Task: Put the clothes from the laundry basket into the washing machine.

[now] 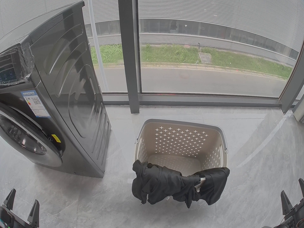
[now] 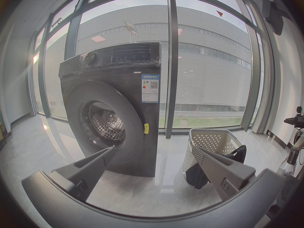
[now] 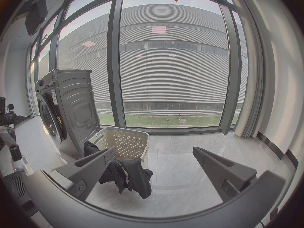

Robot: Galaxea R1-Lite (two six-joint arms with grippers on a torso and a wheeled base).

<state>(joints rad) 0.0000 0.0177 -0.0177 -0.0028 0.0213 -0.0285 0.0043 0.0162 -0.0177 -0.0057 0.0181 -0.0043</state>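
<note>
The left gripper (image 1: 22,203) and right gripper (image 1: 293,195) hang low over the floor (image 1: 253,136), both spread wide and empty; black clothes (image 1: 177,182) drape over the near rim of the laundry basket (image 1: 180,123); the washing machine (image 1: 63,89) stands just beside the basket's left edge.

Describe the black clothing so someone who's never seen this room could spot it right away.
Start at the dark grey washing machine by the big window. To its right stands a beige laundry basket with star-shaped holes. The black clothing hangs over its near rim, the only dark cloth there.
</note>
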